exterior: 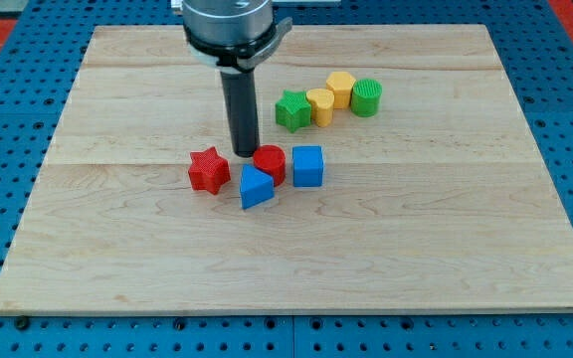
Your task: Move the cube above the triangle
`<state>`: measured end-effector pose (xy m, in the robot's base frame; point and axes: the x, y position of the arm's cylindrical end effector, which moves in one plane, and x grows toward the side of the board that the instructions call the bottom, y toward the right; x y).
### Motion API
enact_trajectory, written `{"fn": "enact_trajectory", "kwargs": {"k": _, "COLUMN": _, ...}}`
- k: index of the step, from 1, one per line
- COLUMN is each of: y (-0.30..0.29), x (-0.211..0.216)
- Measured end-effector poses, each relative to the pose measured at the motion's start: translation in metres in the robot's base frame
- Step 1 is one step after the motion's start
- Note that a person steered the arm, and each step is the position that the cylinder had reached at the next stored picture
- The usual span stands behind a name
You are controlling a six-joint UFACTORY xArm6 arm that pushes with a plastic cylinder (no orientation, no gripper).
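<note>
**Tip down by red cylinder, cube to its right**

Jaws: none on this rig, so no wide/narrow state for you to read; you've got a dark rod [240, 109] only, and my tip [245, 153] sits on the board [446, 249] just at the upper-left edge of the red cylinder [270, 162], touching or nearly so; can't tell which.

Blue cube [307, 166]: just right of the red cylinder, w/ a small gap between them. Blue triangle [256, 187]: below-left of the cylinder, pressed against it, so the cube is up and to the view's right of the triangle, w/ the cylinder partly between them. Red star [208, 170]: left of the triangle, near but w/ a small gap, and below-left of my tip.

Second cluster, well apart toward the view's upper right, runs in a slanted row, each touching the next: green star [291, 109], yellow block [319, 106] (shape unclear), a 2nd yellow piece [341, 89] w/ a hex-ish top, then green cylinder [367, 97].

Above the rod you see the arm's grey mount [229, 25] cut off by the view's top.
</note>
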<state>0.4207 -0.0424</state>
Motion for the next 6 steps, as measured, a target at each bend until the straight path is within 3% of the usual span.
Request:
{"fn": "enact_trajectory", "kwargs": {"k": 1, "y": 0.01, "x": 0.0}}
{"fn": "enact_trajectory", "kwargs": {"k": 3, "y": 0.116, "x": -0.006}}
{"fn": "enact_trajectory", "kwargs": {"k": 4, "y": 0.101, "x": 0.03}}
{"fn": "enact_trajectory", "kwargs": {"k": 5, "y": 0.041, "x": 0.04}}
{"fn": "enact_trajectory", "kwargs": {"k": 6, "y": 0.04, "x": 0.038}}
